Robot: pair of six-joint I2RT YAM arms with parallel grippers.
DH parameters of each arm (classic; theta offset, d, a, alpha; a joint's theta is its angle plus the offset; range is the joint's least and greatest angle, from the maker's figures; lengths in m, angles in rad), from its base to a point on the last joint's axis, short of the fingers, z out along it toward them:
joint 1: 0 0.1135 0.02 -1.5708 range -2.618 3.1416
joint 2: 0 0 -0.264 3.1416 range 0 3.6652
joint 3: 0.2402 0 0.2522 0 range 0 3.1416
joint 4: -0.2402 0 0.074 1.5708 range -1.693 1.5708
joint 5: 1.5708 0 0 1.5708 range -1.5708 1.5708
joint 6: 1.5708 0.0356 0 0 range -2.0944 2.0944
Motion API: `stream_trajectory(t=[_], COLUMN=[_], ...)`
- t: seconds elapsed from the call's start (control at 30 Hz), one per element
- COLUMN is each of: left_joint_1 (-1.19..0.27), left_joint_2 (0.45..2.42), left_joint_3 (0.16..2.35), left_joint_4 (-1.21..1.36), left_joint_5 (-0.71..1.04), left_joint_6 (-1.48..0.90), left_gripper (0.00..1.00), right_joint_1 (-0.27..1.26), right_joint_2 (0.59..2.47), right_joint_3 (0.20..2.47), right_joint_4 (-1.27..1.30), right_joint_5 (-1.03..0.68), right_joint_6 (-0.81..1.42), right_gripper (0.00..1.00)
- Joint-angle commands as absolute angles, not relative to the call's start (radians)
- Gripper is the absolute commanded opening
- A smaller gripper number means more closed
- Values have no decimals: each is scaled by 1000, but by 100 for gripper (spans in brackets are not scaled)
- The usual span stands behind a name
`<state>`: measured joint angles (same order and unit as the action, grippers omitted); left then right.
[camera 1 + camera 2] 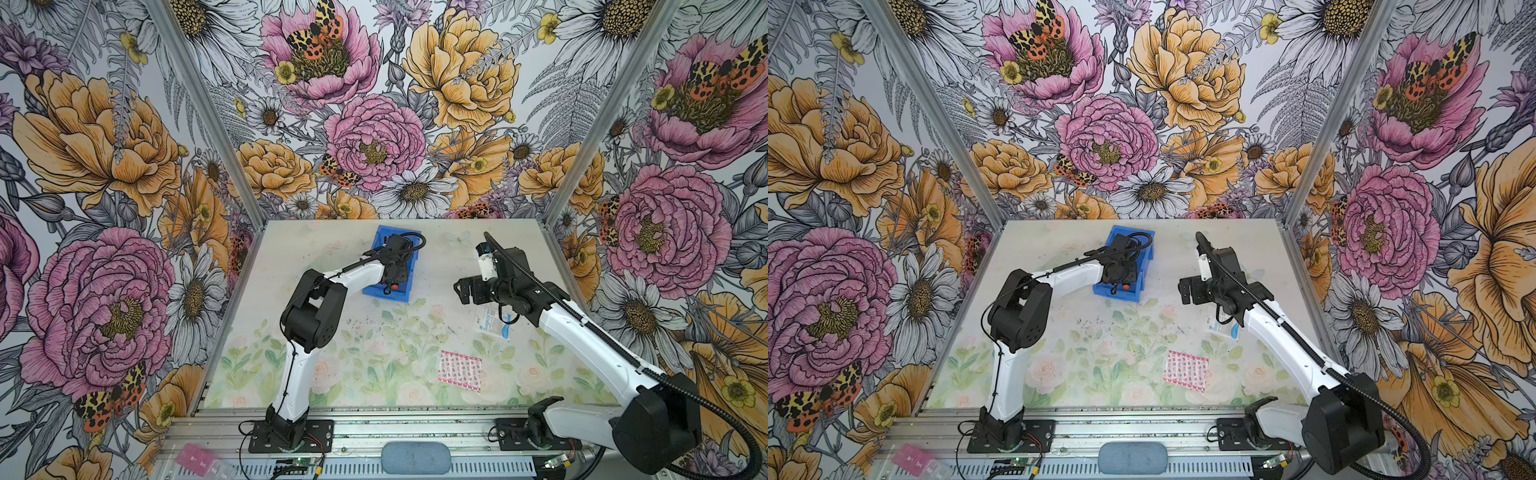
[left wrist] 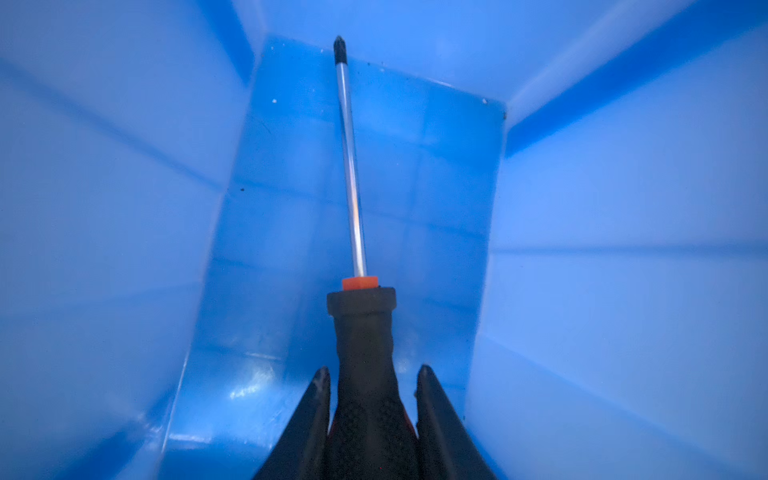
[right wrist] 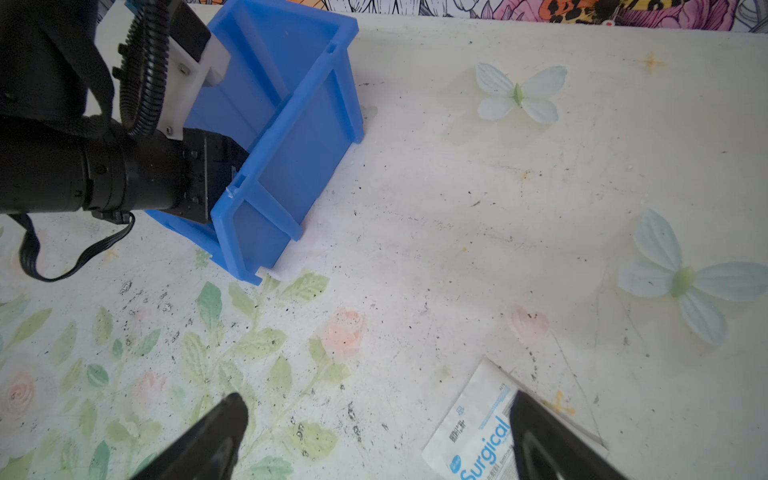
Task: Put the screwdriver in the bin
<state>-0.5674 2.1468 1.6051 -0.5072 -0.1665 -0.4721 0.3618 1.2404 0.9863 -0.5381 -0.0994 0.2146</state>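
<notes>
A white rectangular paper packet printed "Surgical" in blue point(image 1: 488, 324) point(image 3: 473, 432) lies flat on the pale table printed with faded roses and leaves point(image 1: 291, 249). Nearer the front edge, apart from it, lies a flat pink-and-white patterned sachet point(image 1: 460, 370) point(image 1: 1185, 370). On the metal front rail sit a pink plastic box point(image 1: 195, 459) and a grey-blue oval pad point(image 1: 412, 457). Bold floral wallpaper point(image 1: 104, 166) covers the walls.

Inside the bin point(image 2: 104, 208) we've barely any side room: tall walls hug our left gripper point(image 2: 372, 369). Outside, the table point(image 3: 457, 187) is wide open, bar a surgical packet point(image 3: 473, 432) by our right gripper point(image 3: 378, 398) and a patterned sachet nearer the front.
</notes>
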Motion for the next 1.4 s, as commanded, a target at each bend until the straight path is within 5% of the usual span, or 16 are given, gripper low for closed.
stream_trajectory(t=[0.0, 0.27, 0.7, 1.0, 1.23, 1.37], left_joint_1=[-575, -580, -604, -614, -584, -522], left_joint_2=[2149, 2129, 1986, 1704, 1444, 1298], left_joint_3=[1637, 1629, 1554, 1366, 1140, 1002], left_joint_4=[-482, -481, -481, -482, -487, -493], left_joint_5=[-167, -172, -202, -297, -318, -316], left_joint_6=[-483, -478, -472, -470, -450, -439], left_gripper=[26, 43, 48, 53, 75, 79], right_joint_1=[366, 365, 366, 364, 355, 343], right_joint_2=[1233, 1226, 1201, 1131, 1091, 1058], right_joint_3=[1011, 1011, 1016, 990, 981, 946], right_joint_4=[-522, -523, -523, -517, -517, -511], right_joint_5=[-87, -74, -61, -6, 34, 113], right_joint_6=[197, 196, 195, 196, 209, 225], right_gripper=[99, 99, 100, 100, 99, 99])
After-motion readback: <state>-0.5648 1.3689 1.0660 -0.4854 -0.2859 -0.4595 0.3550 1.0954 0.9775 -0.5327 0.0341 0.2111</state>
